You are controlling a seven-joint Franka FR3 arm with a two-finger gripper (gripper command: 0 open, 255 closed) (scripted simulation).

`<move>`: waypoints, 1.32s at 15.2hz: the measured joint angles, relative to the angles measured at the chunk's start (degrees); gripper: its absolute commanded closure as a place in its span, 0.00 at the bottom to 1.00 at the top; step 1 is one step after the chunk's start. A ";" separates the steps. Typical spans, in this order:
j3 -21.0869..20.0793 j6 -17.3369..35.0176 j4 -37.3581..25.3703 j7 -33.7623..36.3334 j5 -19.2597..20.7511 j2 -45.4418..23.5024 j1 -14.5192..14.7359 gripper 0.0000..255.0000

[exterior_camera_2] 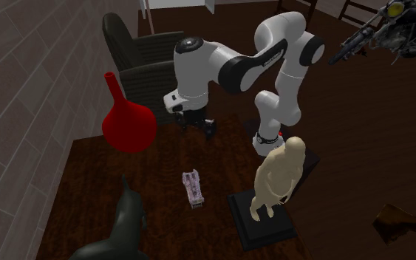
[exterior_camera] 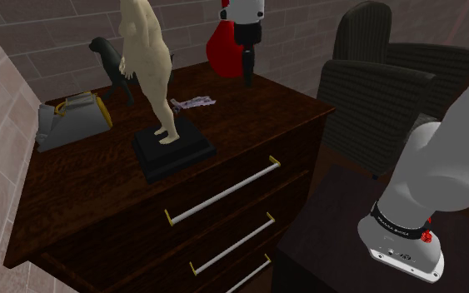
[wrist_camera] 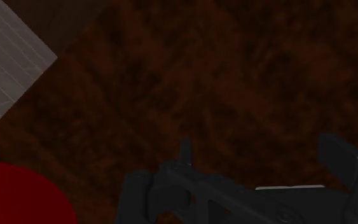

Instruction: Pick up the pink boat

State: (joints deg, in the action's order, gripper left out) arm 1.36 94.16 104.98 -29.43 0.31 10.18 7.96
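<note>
You see the all-black two-finger gripper (exterior_camera_2: 197,130) above the dark wooden dresser top (exterior_camera_2: 165,233), near the round red vase (exterior_camera_2: 128,125). Its fingers stand apart and hold nothing. The small pink boat (exterior_camera_2: 193,187) lies on the dresser between the vase and the beige human statue (exterior_camera_2: 276,177), apart from the gripper.

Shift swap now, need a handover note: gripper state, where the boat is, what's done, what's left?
Gripper: open, empty, above the dresser top beside the red vase.
Pink boat: lying on the dresser, between the vase and the statue, apart from the gripper.
Done: nothing grasped yet.
Left: move over the boat, descend, close, lift.
</note>
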 measured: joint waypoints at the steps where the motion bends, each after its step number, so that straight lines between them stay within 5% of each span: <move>1: -0.15 -0.29 -2.67 -1.87 -0.49 -2.51 0.47 0.00; 14: -5.47 -12.40 -38.49 -21.94 -4.33 -28.98 5.37 0.00; 20: -5.84 -8.39 -34.24 -22.98 -4.45 -28.91 5.68 0.00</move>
State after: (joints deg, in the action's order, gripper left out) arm -4.48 85.77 70.73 -52.40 -4.14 -18.73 13.64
